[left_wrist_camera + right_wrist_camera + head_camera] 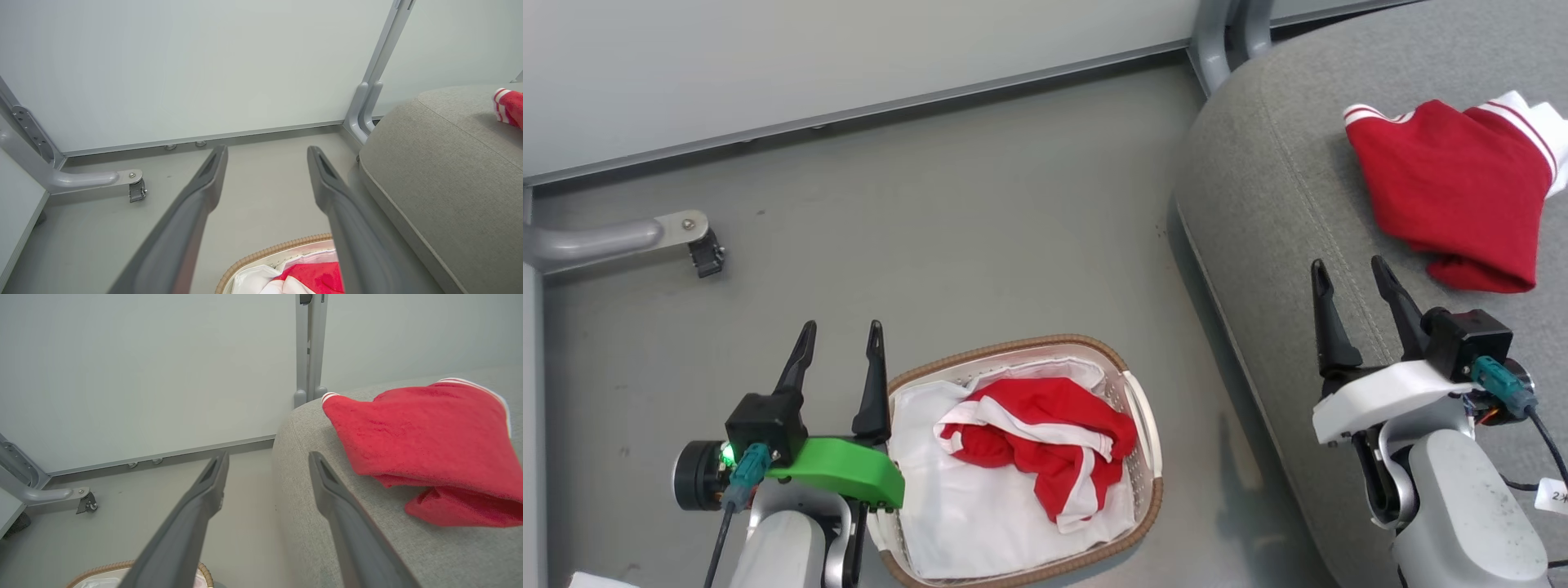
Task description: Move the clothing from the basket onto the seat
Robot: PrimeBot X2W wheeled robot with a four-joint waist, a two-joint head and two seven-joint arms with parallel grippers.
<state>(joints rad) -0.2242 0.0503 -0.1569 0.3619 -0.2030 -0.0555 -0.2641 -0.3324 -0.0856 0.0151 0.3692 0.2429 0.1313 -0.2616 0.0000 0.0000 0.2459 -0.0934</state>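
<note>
Now left gripper (pixel 842 327) and right gripper (pixel 1347 263) stand spread, empty; white tag (pixel 1554 495) reads "2", rest cut off.

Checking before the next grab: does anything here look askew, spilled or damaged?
Nothing stands out. One red garment lies crumpled on the seat; a second garment sits bunched on the white sheet inside the upright basket.

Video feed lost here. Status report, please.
Left gripper, right gripper open, empty. One red garment on seat, second garment in basket. Nothing in the way.
</note>
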